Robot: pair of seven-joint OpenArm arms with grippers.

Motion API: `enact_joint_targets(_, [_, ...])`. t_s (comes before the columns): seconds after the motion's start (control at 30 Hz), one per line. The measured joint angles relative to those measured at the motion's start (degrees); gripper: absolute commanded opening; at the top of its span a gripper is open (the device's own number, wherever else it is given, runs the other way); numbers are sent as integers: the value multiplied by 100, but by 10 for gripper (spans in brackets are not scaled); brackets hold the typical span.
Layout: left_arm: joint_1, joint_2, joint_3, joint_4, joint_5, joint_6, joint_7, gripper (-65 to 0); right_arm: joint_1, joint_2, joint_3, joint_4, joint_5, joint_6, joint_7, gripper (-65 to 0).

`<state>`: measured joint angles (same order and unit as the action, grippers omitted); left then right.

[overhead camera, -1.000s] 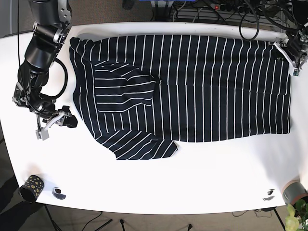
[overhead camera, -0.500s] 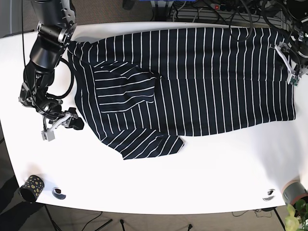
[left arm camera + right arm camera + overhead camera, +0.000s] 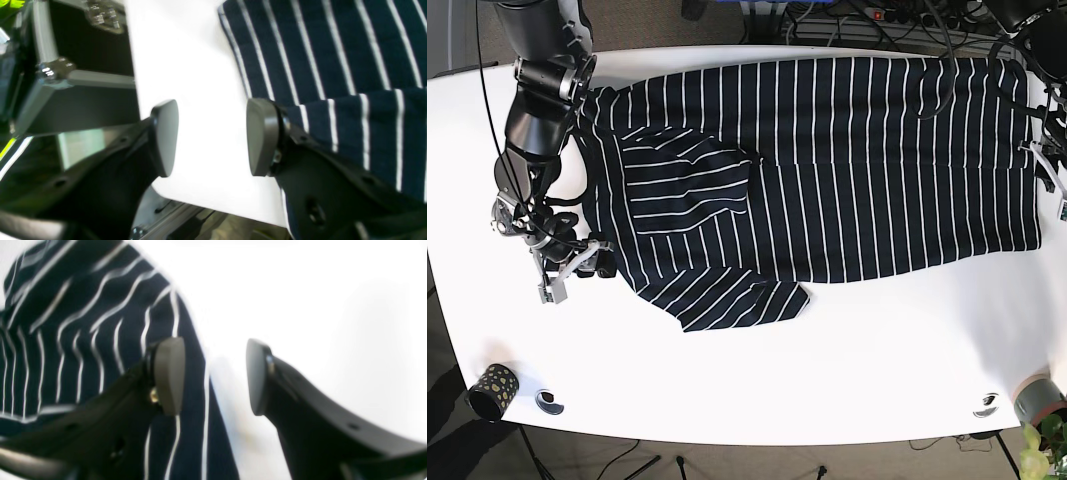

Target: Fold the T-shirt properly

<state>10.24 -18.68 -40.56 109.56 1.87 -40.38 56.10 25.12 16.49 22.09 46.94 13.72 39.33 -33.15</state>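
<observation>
Left wrist view first: the left gripper [image 3: 211, 136] is seen with its jaws spread wide and nothing held, bare white table [image 3: 186, 60] showing in the gap. One pad is overlapped against the hem edge of the striped T-shirt [image 3: 333, 66], though actual contact can't be told. Same deal on the other side, the right gripper [image 3: 215, 376] is parked agape and empty right at the shirt's edge. From the base camera, the shirt is seen spread flat across the table's middle, one sleeve [image 3: 689, 185] folded onto the body, another sleeve [image 3: 737, 300] sticking out below.
</observation>
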Motion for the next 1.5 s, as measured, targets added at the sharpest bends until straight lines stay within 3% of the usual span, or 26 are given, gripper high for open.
enact_joint_targets(0.13, [-26, 4, -2, 0, 101, 2, -9, -351, 28, -33, -35, -481, 37, 15, 424, -373])
enact_joint_targets(0.3, [-31, 4, -66, -4, 90, 2, -9, -350, 66, -146, -221, -498, 33, -20, 476, -373])
enact_joint_targets(0.53, [-354, -26, -249, -494, 155, 0, 4, -349, 267, -645, -498, -544, -35, 33, 468, -373])
enact_joint_targets(0.73, [-793, -234, -651, -1163, 155, 4, -37, -212, 232, -638, -516, -551, -9, 57, 597, -374])
enact_joint_targets(0.8, [-977, -321, -717, -1563, 221, 26, 9, -183, 243, -610, -498, -553, -44, -17, 595, -379])
enact_joint_targets(0.97, [-1368, -525, -638, -2400, 59, 22, -22, -181, 236, -632, -522, -553, -42, 13, 590, -522])
enact_joint_targets(1.1, [-1941, -651, -680, -3276, 179, 22, 2, -185, 234, -584, -507, -553, -76, -20, 551, -636])
enact_joint_targets(1.5, [-3042, -988, -625, -5692, 175, 42, -605, -185, 238, -568, -509, -551, -44, -7, 555, -639])
